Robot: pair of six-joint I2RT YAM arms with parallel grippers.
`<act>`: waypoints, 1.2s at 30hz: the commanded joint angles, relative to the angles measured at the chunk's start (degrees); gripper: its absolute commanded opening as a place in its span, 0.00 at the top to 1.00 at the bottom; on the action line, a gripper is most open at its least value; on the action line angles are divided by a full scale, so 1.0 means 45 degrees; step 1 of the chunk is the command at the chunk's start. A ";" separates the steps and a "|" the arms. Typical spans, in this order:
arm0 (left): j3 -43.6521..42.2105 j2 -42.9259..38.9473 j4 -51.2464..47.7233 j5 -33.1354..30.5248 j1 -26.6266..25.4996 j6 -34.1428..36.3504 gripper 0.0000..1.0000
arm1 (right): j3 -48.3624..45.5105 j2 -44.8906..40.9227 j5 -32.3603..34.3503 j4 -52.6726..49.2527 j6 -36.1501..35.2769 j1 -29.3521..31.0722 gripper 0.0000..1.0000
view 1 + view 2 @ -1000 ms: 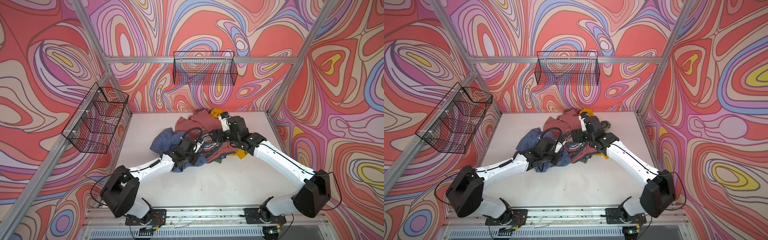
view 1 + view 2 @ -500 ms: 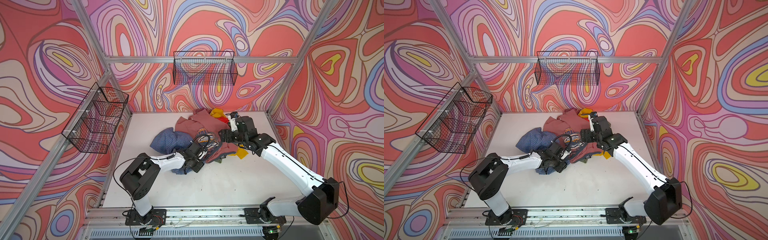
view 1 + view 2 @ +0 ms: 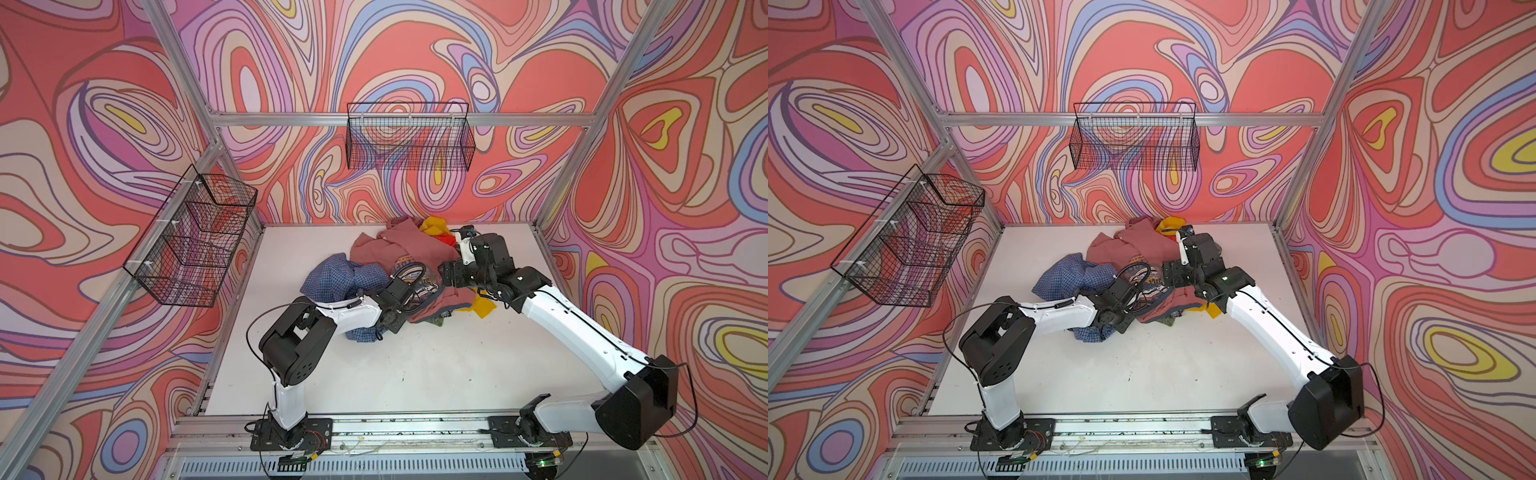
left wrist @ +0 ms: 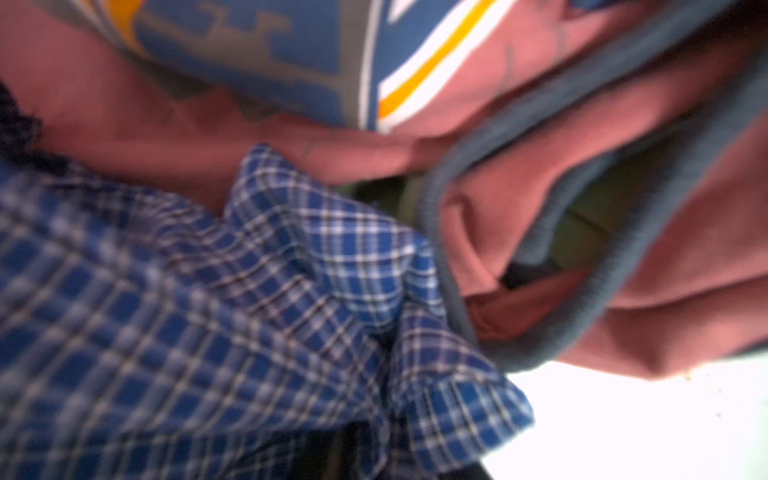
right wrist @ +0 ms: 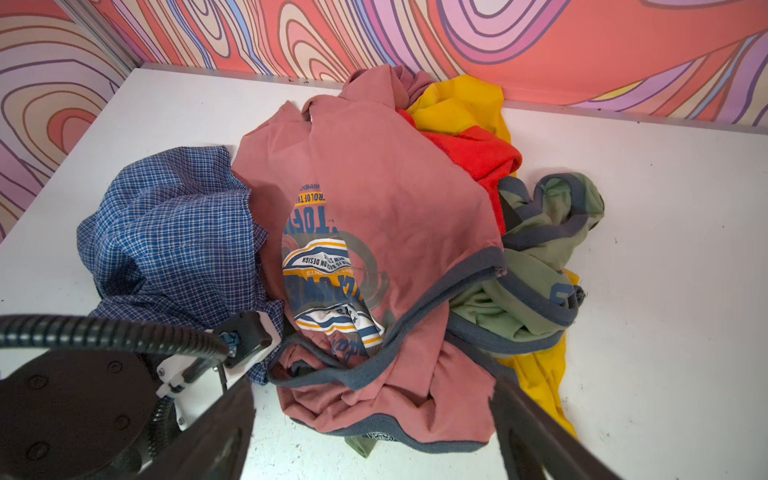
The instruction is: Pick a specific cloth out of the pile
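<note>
While my left gripper is buried at the near edge of the cloth, left of the pile, I can't tell if it has bitten; the right gripper hangs open, empty. Grasping step, I judge: next, pull left, clear of the T-shirt.

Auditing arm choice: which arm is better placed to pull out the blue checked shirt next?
Left, probably. The left arm sits low against the checked shirt, which fills its wrist camera; the right fingers stand open over the pink T-shirt instead.
</note>
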 commanded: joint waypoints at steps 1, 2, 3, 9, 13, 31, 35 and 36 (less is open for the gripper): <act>-0.0802 -0.0148 -0.1354 0.0245 0.0006 -0.0641 0.95 | -0.0008 -0.0119 0.0066 0.0024 -0.0161 -0.0094 0.08; -0.0806 -0.0364 -0.1437 0.0204 0.0008 -0.0744 1.00 | -0.0032 -0.0064 0.0036 0.0082 -0.0151 -0.0088 0.08; -0.0805 -0.0552 -0.1522 0.0126 0.0008 -0.0843 1.00 | -0.0037 -0.0028 0.0033 0.0106 -0.0143 -0.0096 0.08; -0.0948 -0.2436 -0.2055 -0.0548 0.0032 -0.1487 1.00 | -0.0086 0.0141 -0.0043 0.0224 -0.0151 -0.0089 0.08; -0.1124 -0.3814 -0.2638 -0.0991 0.0095 -0.1936 1.00 | -0.0146 0.0166 -0.0086 0.0359 -0.0122 -0.0096 0.08; -0.2010 -0.4858 -0.1864 0.0468 0.0436 -0.2228 0.97 | -0.1138 0.1480 -0.3566 0.1704 0.0385 -0.0077 0.17; -0.2082 -0.4340 -0.1543 0.0518 0.0436 -0.2289 0.94 | -0.1842 0.2284 -0.3813 0.2595 0.0833 0.0451 0.19; -0.2130 -0.4226 -0.1486 0.0536 0.0436 -0.2321 0.94 | -0.1773 0.2543 -0.3659 0.2573 0.0791 0.0710 0.19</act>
